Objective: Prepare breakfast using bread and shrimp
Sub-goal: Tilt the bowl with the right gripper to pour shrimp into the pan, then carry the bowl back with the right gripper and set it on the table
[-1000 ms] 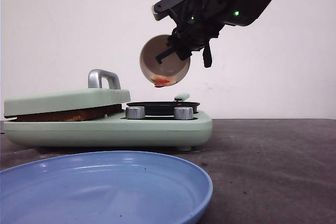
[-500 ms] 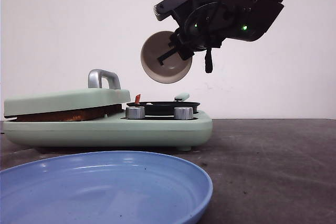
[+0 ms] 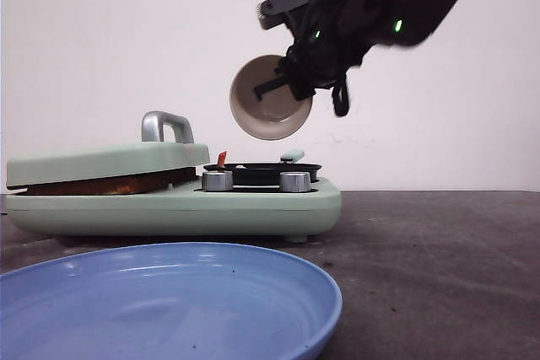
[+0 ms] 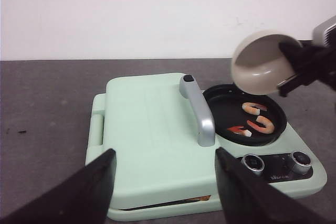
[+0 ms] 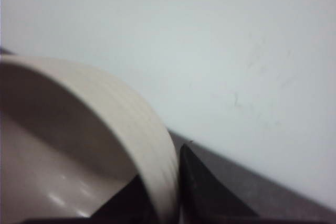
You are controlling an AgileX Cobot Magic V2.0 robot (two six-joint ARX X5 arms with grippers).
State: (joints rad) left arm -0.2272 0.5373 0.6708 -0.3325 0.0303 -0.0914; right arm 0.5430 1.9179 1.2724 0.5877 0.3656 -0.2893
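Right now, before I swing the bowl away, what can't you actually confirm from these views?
- Bread: front view shows only a brown edge under the closed lid; slice count hidden.
- Shrimp: front view shows one red tip; the pan rim hides the rest.
- Bowl: right wrist view is blurred and cropped, so leftovers are unclear there.
- Left gripper: finger bases cut off by the frame edge.

In your right wrist camera, a beige bowl (image 5: 79,145) fills the lower left area, its open inside facing the lens and its thick rim (image 5: 157,166) curving down to the dark fingers (image 5: 202,187) of the right hand, which pinch the rim from both sides. Behind it are a pale wall (image 5: 210,40) and a strip of dark counter (image 5: 273,192).
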